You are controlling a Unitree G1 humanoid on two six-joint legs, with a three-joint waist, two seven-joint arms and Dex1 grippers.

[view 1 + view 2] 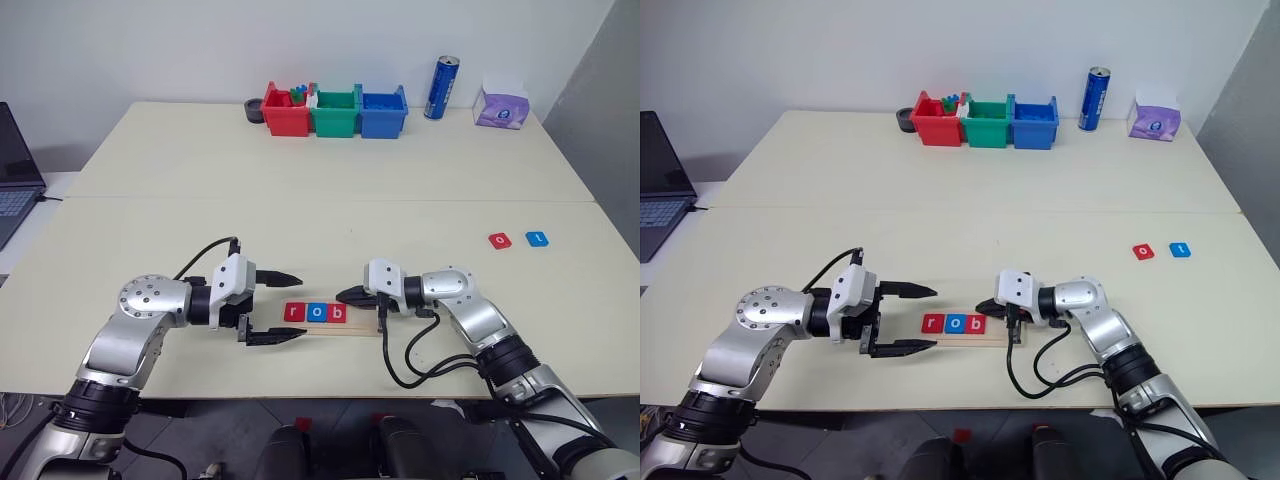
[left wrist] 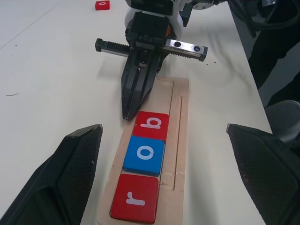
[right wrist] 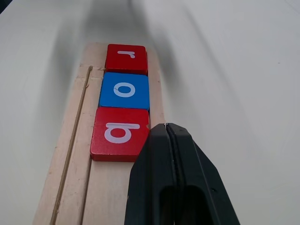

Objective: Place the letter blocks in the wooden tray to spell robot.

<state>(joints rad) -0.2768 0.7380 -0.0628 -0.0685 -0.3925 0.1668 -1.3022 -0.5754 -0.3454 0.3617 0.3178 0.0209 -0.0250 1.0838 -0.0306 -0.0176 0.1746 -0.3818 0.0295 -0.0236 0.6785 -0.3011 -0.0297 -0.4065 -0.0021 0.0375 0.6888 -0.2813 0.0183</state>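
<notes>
My right gripper [image 3: 166, 127] is clenched empty, tip against the red b tile [image 3: 121, 133], nudging it snug in the wooden tray [image 2: 180, 122]. Left gripper [image 1: 272, 305] gapes nearby. Push gently, flat, so r-o-b stays aligned; the red o tile [image 1: 499, 240] and blue t tile [image 1: 537, 239] wait far right.

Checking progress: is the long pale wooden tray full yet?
Not full. The long pale wooden tray holds three letter tiles, r, o, b; its remaining length is bare.

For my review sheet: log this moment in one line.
tray: r, o, b placed | loose: red o tile, blue t tile | right hand shut by b | left hand open, empty
</notes>
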